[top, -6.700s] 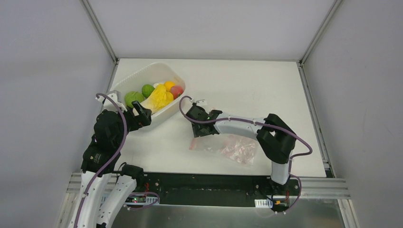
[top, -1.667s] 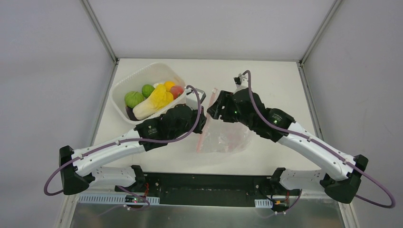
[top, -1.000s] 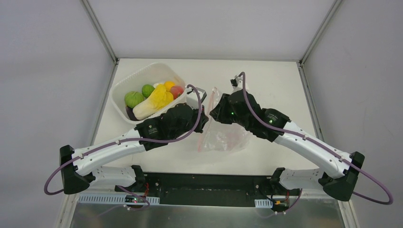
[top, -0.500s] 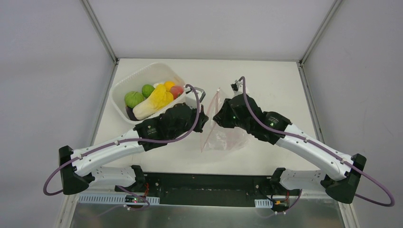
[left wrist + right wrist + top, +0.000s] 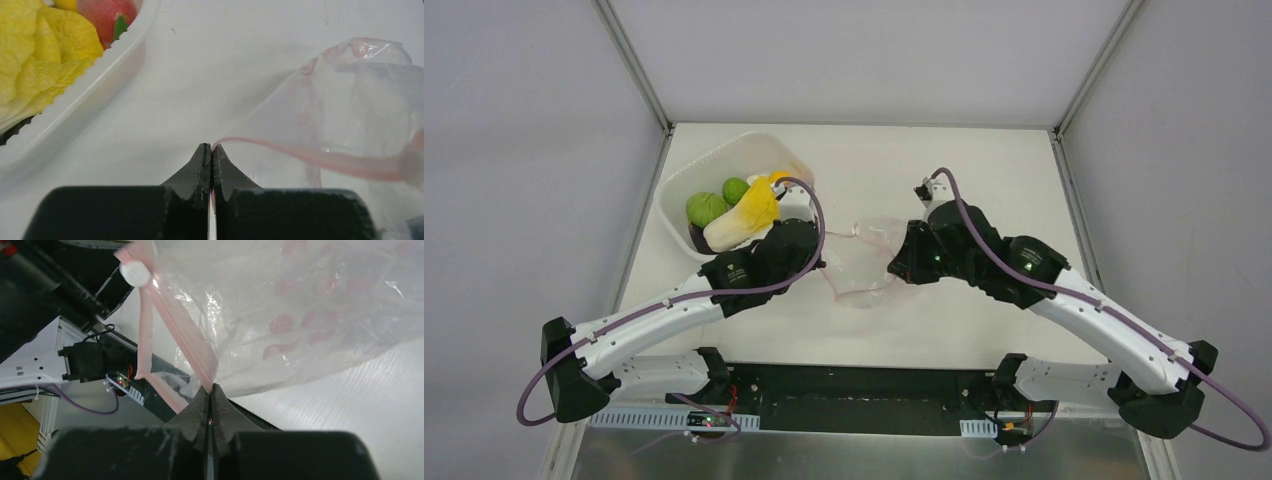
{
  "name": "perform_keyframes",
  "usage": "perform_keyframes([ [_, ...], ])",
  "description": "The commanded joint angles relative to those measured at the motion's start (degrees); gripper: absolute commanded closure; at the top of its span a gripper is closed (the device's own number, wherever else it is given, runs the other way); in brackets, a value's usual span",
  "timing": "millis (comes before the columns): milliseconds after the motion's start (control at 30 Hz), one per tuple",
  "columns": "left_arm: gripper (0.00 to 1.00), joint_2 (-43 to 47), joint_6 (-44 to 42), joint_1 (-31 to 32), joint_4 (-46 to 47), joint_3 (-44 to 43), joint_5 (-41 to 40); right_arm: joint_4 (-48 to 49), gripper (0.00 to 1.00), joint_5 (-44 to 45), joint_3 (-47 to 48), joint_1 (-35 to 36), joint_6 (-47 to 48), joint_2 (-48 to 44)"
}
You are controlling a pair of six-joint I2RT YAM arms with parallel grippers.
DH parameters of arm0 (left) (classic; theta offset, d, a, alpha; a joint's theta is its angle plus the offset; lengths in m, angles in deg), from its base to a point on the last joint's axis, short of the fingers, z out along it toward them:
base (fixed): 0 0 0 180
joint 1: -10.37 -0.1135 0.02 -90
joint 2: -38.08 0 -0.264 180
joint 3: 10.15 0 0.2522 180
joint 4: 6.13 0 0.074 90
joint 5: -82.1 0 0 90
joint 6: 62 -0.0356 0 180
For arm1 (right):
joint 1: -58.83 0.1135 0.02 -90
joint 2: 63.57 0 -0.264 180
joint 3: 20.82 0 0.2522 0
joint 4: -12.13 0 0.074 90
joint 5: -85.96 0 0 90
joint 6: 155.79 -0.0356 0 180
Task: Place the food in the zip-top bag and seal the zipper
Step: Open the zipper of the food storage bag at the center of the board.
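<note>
The left gripper is pressed fully closed, its fingertips pinching one lip of the zip-top bag right where the pink zipper meets them. The right gripper is closed just as tight on the opposite lip, with the strip running up and away from its tips to a small white slider. Between the two pairs of fingers the mouth hangs spread into a loose loop, and the crinkled clear film sags beyond them, apparently with nothing inside. This looks like the opening step: the bag is held apart at both lips and no filling has begun. All the food lies in the white tub, just beyond and to the left of the left fingers, with yellow leafy and red pieces nearest that wrist camera. The next move probably calls for one arm to let go and fetch a toy while the other holds the mouth up, and thin film like this may fall shut once one side is released. Under the fingers is a plain white table, matte and faintly ribbed. Beyond it stand pale grey walls on three sides.
</note>
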Motion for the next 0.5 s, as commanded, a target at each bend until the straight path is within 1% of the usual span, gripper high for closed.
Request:
perform_keyframes([
  [0,1.0,1.07,3.47,-1.57,0.02,0.67,-2.61,-7.02,1.0,-2.02,5.59,-0.04,2.18,-4.89],
  [33,1.0,0.81,3.47,-1.58,0.31,0.52,-2.25,-6.94,1.0,-1.37,6.19,-0.02,1.91,-5.53],
  [167,1.0,-1.66,3.71,-1.57,0.86,-1.17,0.91,-6.93,1.0,6.94,8.63,0.01,-2.11,-6.43],
  [267,1.0,-3.46,3.01,-1.55,3.9,-1.65,5.93,-3.21,1.0,6.53,7.28,-0.06,-2.64,-5.49],
  [300,0.97,-4.14,2.25,-1.58,5.41,-1.82,8.11,-2.96,1.0,6.72,7.41,0.0,-3.18,-4.26],
  [367,0.8,-6.35,1.38,-1.61,6.36,-3.36,11.32,-2.24,1.0,8.58,7.13,0.06,-3.86,-1.49],
  [433,0.64,-8.1,0.67,-1.72,4.08,-5.97,12.2,-1.74,1.0,12.37,6.21,0.02,-3.75,0.99],
  [467,0.58,-8.64,0.33,-1.84,2.96,-6.99,12.33,-1.24,1.0,14.61,5.75,0.01,-3.54,2.02],
])
